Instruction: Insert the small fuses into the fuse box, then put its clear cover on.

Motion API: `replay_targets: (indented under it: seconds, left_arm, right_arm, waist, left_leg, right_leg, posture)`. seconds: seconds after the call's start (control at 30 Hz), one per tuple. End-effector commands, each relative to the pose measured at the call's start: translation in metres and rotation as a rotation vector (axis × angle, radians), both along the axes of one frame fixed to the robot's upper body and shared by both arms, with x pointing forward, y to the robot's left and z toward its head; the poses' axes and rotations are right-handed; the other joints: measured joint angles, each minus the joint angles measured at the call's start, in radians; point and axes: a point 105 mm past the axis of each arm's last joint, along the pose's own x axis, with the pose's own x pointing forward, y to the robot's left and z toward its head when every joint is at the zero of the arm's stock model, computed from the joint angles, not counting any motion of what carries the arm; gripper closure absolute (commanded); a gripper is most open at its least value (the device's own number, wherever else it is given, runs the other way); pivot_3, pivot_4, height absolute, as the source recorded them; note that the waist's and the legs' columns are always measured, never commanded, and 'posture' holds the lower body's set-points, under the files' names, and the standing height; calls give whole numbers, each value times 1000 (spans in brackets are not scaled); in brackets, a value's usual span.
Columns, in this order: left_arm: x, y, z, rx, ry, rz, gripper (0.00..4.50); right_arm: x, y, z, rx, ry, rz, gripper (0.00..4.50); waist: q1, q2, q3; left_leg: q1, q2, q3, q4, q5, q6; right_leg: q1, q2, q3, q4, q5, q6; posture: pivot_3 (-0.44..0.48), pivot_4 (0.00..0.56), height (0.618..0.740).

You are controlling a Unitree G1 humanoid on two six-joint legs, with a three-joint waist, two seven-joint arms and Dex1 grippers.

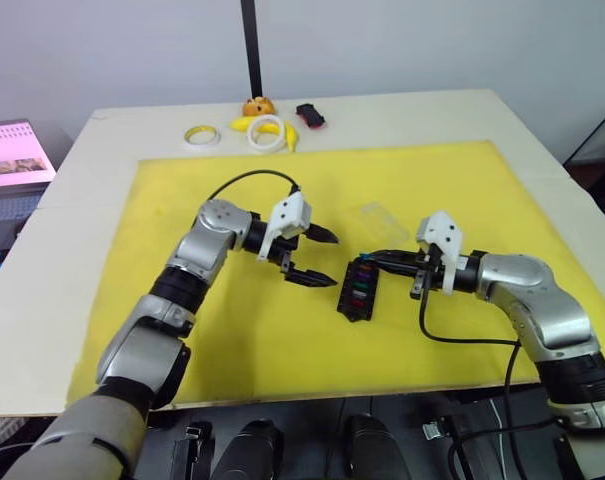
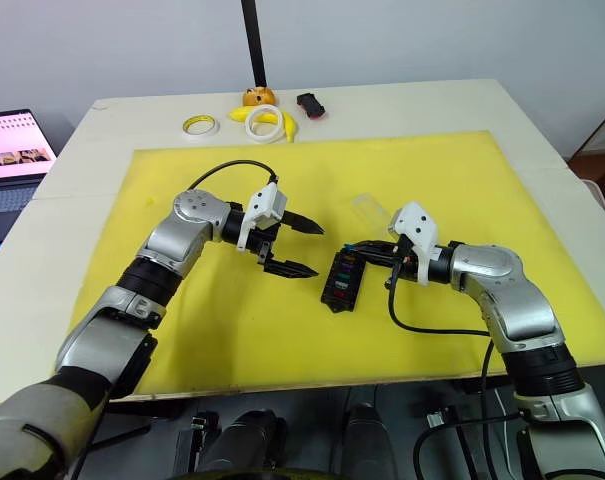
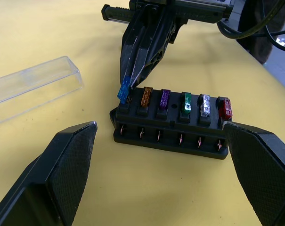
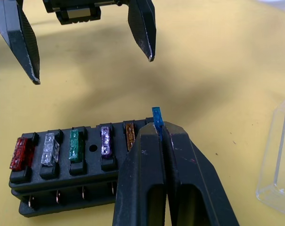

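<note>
Blue fuse (image 3: 124, 90): your right gripper (image 4: 159, 136) is pinching it flat between both fingers, with just the top edge poking out above the tips. You are looking at a tiny, light, stiff plastic chip; judged slippery and easy to tilt, so the hold across its flat faces is the right one.

Fuse box (image 1: 361, 289): it is sitting just right of centre in the left eye frame, on the yellow mat (image 1: 452, 185). Small, black, rigid and probably light enough to skid if you are pushing off-axis. Five fuses are already seated in its row: orange (image 3: 146, 96), purple (image 3: 165, 97), green (image 3: 185, 102), clear-grey (image 3: 205, 104), red (image 3: 224, 108).

Fuse vs. claw: the blue fuse is hanging at the end slot beside the orange one, its lower end at the slot mouth; you cannot tell whether the blades are entering yet.

Left gripper (image 1: 317, 257): its fingers are spread wide and holding nothing, hovering just left of the box without touching it. Judgement: it is well placed for bracing the box.

Clear cover (image 1: 380, 218): it is lying on the mat just above the box in the left eye frame, apart from both claws. Thin, rigid, smooth-walled; judged slippery, so you are best taking it across its long sides.
</note>
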Motion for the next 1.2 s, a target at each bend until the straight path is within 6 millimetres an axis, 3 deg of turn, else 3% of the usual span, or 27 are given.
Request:
replay_targets:
  seconds: [0.03, 0.57, 1.2]
  left_arm:
    - [1, 0, 12, -15, -48, -5, 16]
    - [1, 0, 10, -17, -49, 1, 16]
    - [0, -1, 9, -22, -52, -3, 16]
  right_arm:
    - [2, 2, 11, 14, -43, 6, 4500]
    - [5, -2, -3, -43, -21, -19, 4500]
    - [-1, 2, 6, -51, -45, 7, 4500]
  waist:
    - [-1, 0, 0]
    - [-13, 0, 0]
    - [-13, 0, 0]
  left_leg:
    - [0, 0, 0, 0, 0, 0]
    - [0, 0, 0, 0, 0, 0]
    - [0, 0, 0, 0, 0, 0]
  right_leg:
    - [0, 0, 0, 0, 0, 0]
    - [0, 0, 0, 0, 0, 0]
    - [0, 0, 0, 0, 0, 0]
  posture:
    - [0, 150, 740]
    - [0, 150, 740]
    - [0, 150, 740]
